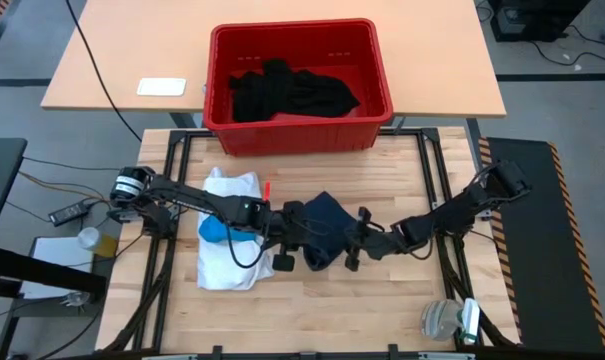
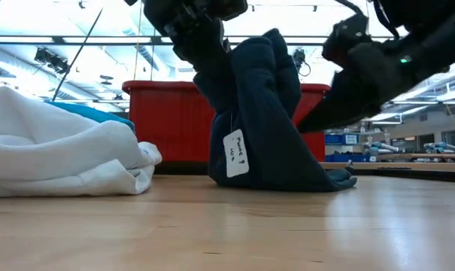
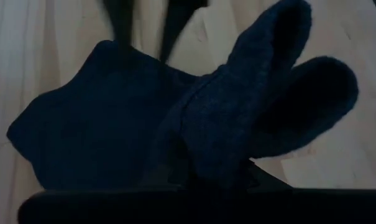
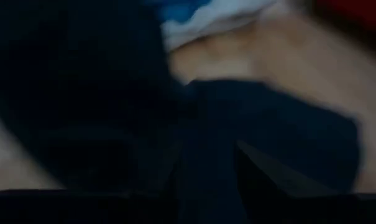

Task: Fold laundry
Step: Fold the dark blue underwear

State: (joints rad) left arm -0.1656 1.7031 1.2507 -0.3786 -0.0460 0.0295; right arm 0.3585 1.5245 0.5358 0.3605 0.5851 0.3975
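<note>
Both arms are meeting over the middle of the tabletop [image 1: 382,300], lifting a dark navy garment [image 1: 324,232] so it hangs and can be laid flat for folding. The left pincer [image 1: 294,228] is clenching a bunched fold of it. The right pincer [image 1: 354,240] is pressing at its other side; whether it grips, I cannot tell. The white shirt [image 1: 232,260] with the blue piece [image 1: 214,232] is lying beside, and black garments [image 1: 292,92] are waiting in the red crate [image 1: 300,135].

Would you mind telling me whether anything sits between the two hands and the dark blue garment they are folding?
Nothing visible does. The left hand and right hand are both right at the dark blue garment, which is partly lifted off the table. The white shirt lies beside it, clear of both hands.
</note>
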